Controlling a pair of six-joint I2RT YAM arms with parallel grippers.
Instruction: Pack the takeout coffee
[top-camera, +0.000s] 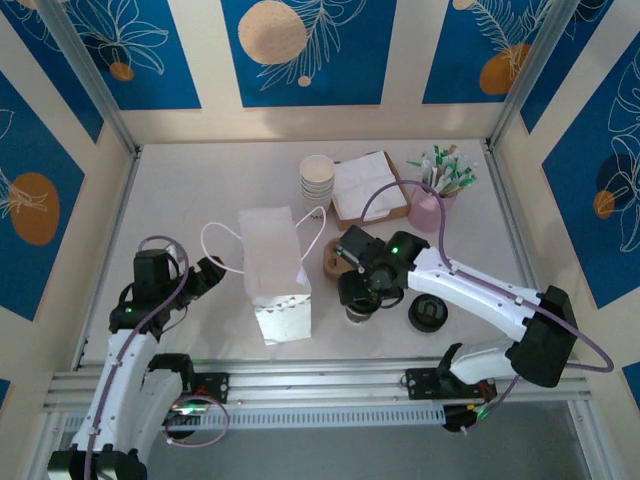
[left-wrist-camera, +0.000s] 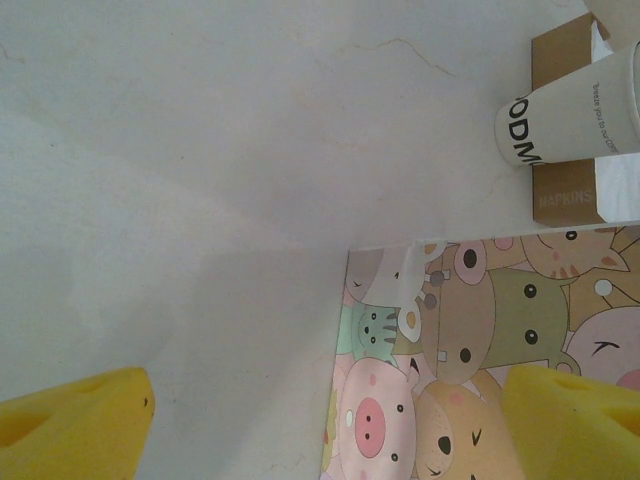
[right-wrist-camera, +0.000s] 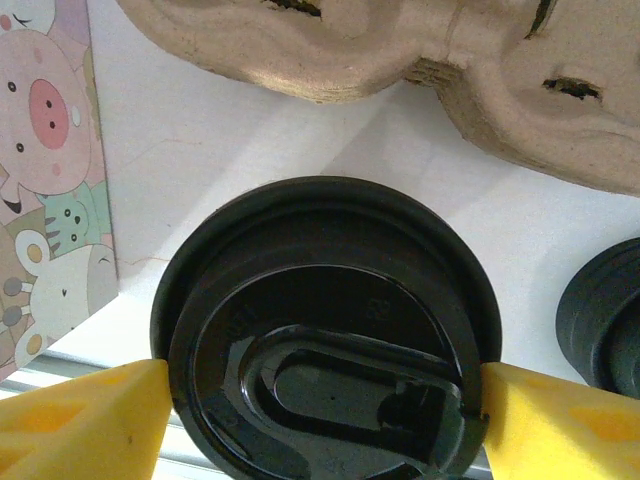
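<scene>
Presently the right pincer (top-camera: 360, 298) hangs over the lidded coffee cup (right-wrist-camera: 325, 300), which stands near the desk's (top-camera: 200, 190) near edge, right of the middle. Its yellow pads (right-wrist-camera: 80, 420) sit on either side of the black lid, right at the rim, but whether they truly pinch it cannot be told. A spare lid (top-camera: 427, 313) lies just beside the cup toward the right edge, and the cardboard cup carrier (top-camera: 333, 262) sits just behind it. The paper bag (top-camera: 275, 275), printed with cartoon animals on one face, sits near the middle of the desk. The left pincer (top-camera: 205, 275) is beside the bag toward the left edge, spread wide with nothing between its fingers. Along the far edge, toward the right corner, are a stack of paper cups (top-camera: 317, 180), a napkin box (top-camera: 370, 190) and a pink holder (top-camera: 432, 212).
</scene>
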